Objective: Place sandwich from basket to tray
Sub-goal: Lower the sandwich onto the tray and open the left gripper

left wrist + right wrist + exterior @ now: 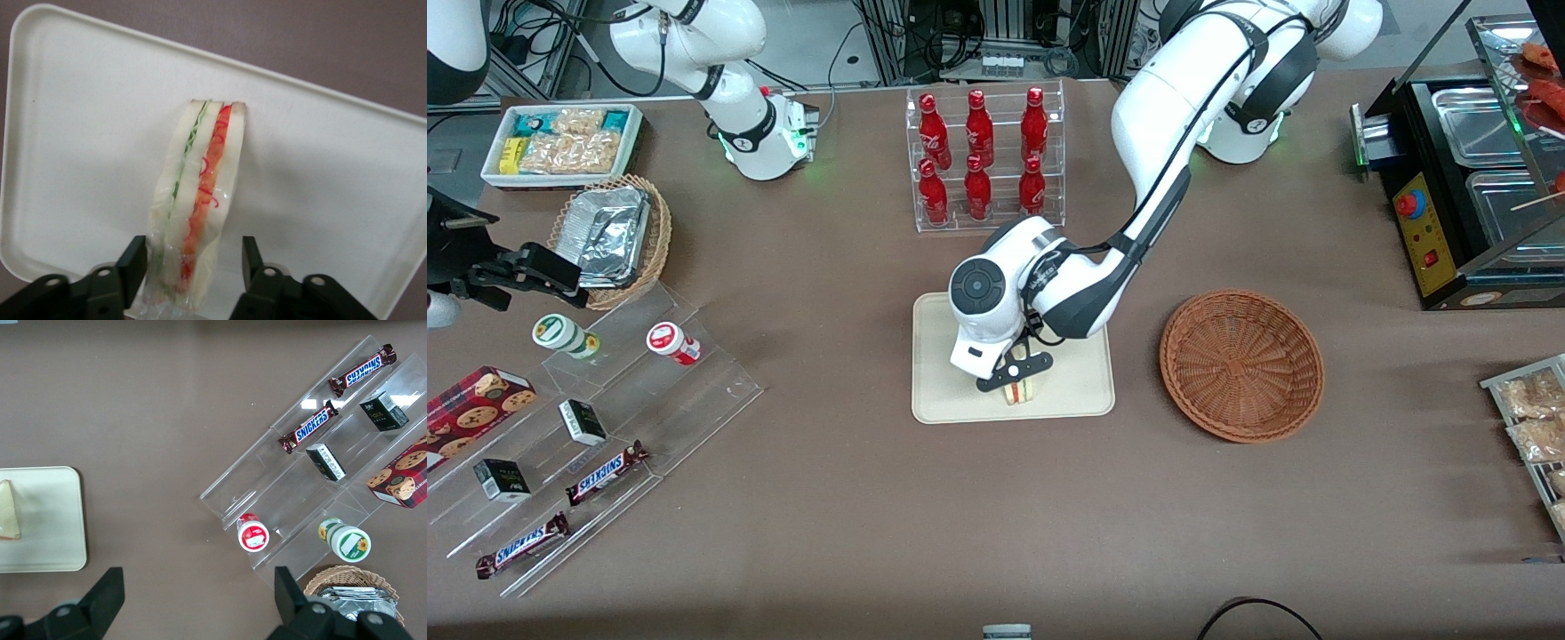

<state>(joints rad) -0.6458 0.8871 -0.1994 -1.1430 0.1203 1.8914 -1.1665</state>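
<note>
- The small triangular sandwich (193, 207) of pale bread with green and red-orange filling, in clear wrap, stands on edge on the flat cream rectangular tray (943, 391), near the tray's rim closest to the front camera.
- The left arm's black two-finger gripper (1021, 378) hangs directly over the sandwich; its fingers (133, 261) are spread, one on each side of the wedge. One finger looks to be at the wrap, the other stands clear of the bread, so they are not pinching it.
- The round, shallow, reddish-brown woven wicker basket (1241, 364) sits on the brown worktop (854, 498) at about 3 o'clock from the tray, near it but not touching, with nothing in it.
- At about 12 o'clock from the tray, farther from the front camera, a clear acrylic rack (987, 156) holds six red bottles (978, 129) in two rows.
</note>
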